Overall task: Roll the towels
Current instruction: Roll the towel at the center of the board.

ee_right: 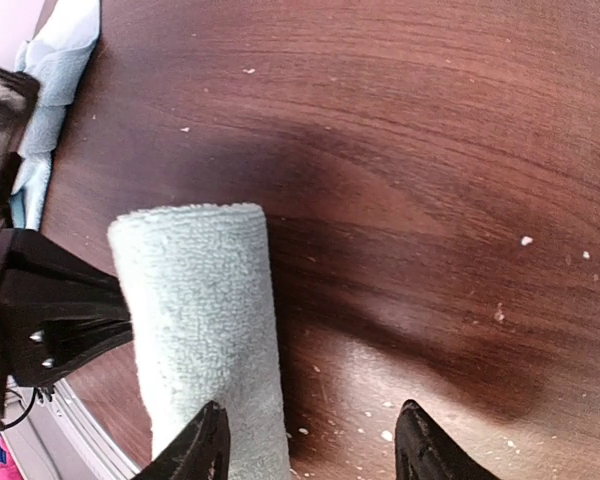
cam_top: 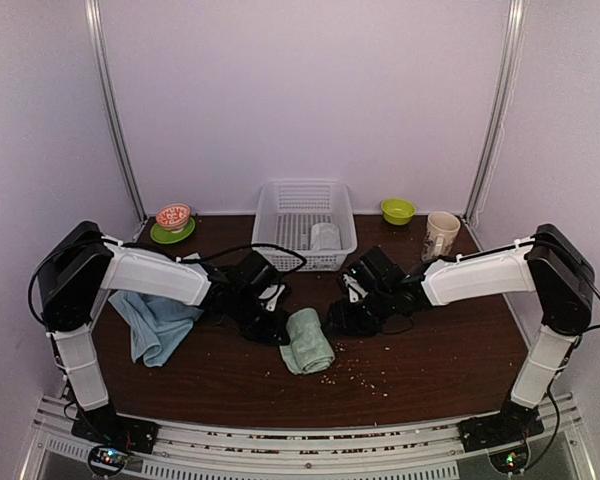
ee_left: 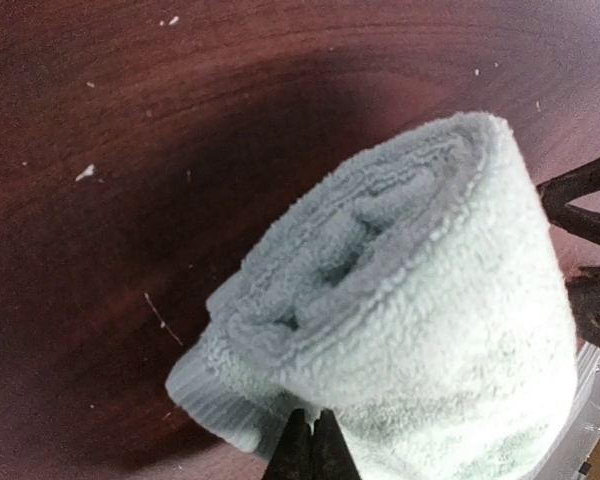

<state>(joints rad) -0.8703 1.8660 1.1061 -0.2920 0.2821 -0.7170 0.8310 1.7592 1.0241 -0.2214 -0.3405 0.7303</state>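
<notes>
Left gripper [cam_top: 281,331] is shut, its fingertips [ee_left: 300,450] pressed tight against each other at the left side of the pale green towel [cam_top: 307,342]. Whether a fold of cloth is nipped between them cannot be told.

Far left of the table [cam_top: 460,335], the light blue towel [cam_top: 155,322] is seen crumpled and unrolled, partly covered by the left arm. Behind it, at the back left corner, a green plate [cam_top: 162,237] is set with a reddish bowl [cam_top: 173,215] on it.

At centre, the pale green towel is rolled into a thick cylinder and laid on the dark wood between the two grippers. Its spiral end is shown close up in the left wrist view [ee_left: 400,300], and its long side in the right wrist view [ee_right: 200,310]. Behind it, a white lattice basket [cam_top: 264,215] is placed near the back wall. The greyish-white towel [cam_top: 325,236] is rolled inside it, toward the right side.

Just right of the roll, the right gripper [cam_top: 332,322] is partly open. One finger [ee_right: 205,450] is laid over the side of the roll and the other [ee_right: 420,445] is over bare wood, so nothing is clamped.

At the back right, a green bowl [cam_top: 398,210] and a beige mug [cam_top: 441,235] are placed apart from each other. Pale crumbs [cam_top: 365,372] are scattered on the wood in front of and right of the roll.
</notes>
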